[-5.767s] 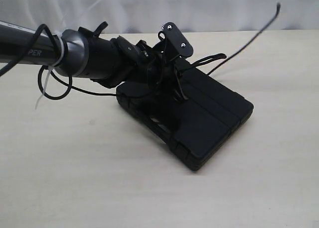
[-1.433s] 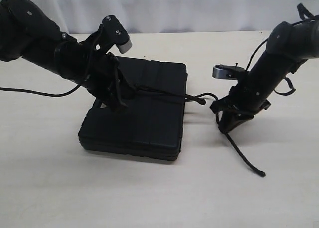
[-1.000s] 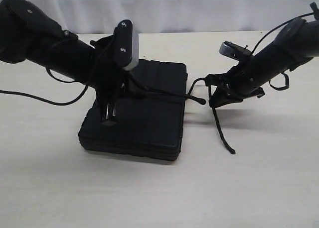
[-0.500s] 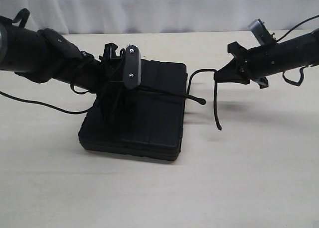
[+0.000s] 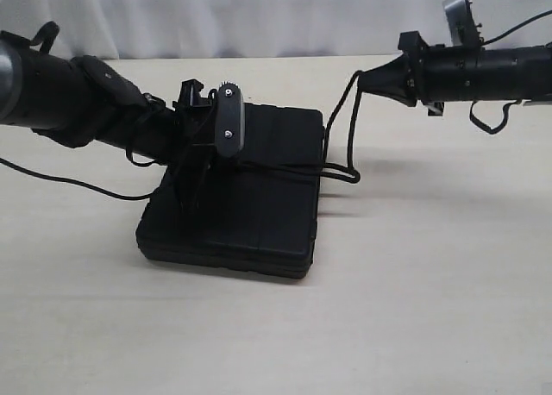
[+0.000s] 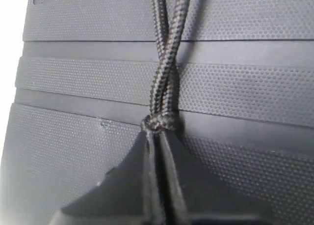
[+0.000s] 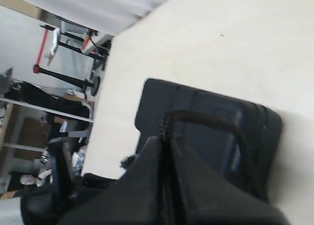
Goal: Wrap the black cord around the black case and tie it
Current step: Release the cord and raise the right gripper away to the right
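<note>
The black case (image 5: 259, 214) lies flat on the table (image 5: 431, 291), left of centre in the exterior view. The black cord (image 5: 348, 136) crosses its lid, bends in a small loop just past the case's right edge, then climbs to the upper right of the frame.

The left jaws are pressed down on the lid and closed on the cord. In the left wrist view two strands twist together and meet at a small knot (image 6: 158, 123) right at the jaw tips. The right jaws, held in the air above the table, are also pinched shut, with the cord (image 7: 206, 118) coming out from between their tips.

The likely trouble is tension. A harder pull by the right arm (image 5: 492, 72) could draw the thin cord out of either pinch. It could also lift or drag the case, or slide the wrap off the edge. Slack in the small loop would leave the tie loose.

Much is hard to read, since everything is black on black. The left arm (image 5: 78, 102) covers part of the lid. No view shows whether the cord passes under the case, where its free end lies, or whether the knot is a finished tie.
</note>
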Robot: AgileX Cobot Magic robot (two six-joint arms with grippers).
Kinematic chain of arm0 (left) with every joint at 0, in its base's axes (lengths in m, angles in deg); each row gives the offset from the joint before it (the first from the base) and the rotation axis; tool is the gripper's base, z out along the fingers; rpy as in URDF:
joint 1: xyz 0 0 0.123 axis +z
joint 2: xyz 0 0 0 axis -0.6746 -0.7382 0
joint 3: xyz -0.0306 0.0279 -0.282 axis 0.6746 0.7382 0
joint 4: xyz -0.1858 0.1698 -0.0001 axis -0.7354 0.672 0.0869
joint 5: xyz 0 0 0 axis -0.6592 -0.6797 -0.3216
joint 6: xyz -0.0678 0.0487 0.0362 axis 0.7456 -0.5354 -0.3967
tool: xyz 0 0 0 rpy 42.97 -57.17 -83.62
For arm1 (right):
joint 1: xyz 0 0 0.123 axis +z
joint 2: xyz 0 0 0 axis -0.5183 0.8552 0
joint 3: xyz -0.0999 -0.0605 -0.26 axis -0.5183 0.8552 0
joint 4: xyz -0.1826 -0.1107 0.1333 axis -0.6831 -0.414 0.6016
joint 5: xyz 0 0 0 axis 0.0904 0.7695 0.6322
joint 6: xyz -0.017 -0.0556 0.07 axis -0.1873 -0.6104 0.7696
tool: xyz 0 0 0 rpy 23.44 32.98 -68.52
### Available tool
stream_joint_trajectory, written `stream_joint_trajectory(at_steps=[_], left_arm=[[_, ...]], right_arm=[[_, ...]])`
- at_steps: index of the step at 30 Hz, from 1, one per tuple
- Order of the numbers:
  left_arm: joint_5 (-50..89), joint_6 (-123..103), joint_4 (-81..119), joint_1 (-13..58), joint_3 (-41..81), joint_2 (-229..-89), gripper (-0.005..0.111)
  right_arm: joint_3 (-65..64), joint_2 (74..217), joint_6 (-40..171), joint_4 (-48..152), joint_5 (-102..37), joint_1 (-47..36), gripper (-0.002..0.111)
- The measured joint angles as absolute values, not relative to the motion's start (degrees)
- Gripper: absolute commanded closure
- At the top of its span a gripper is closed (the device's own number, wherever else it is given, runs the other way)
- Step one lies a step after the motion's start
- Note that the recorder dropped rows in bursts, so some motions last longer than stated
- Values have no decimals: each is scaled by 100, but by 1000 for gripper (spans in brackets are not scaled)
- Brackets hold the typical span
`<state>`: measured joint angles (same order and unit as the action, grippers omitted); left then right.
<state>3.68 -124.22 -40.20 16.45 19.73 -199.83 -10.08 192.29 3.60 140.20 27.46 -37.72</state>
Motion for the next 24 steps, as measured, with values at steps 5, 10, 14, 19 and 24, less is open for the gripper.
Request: stream_joint_trajectory(at_steps=[5,10,14,19,24], left_arm=[[356,-12422,-4020,1645,1973,-19983,107],[356,-12422,-4020,1645,1973,-19983,107],[390,-12422,-4080,1645,1973,-19983,107],[403,-12422,-4113,1645,1973,-19983,107],[1266,-12422,-4819,1641,1973,-20038,107]], right_arm=[[-1008,19229,-417,14641,3114,-3772,104],[-1008,19229,-465,14452,3144,-3747,104],[-1008,19177,-518,14452,3412,-3719,104],[-1008,18820,-661,14452,3618,-3719,103],[-934,18327,-27,13591,3643,-3719,88]])
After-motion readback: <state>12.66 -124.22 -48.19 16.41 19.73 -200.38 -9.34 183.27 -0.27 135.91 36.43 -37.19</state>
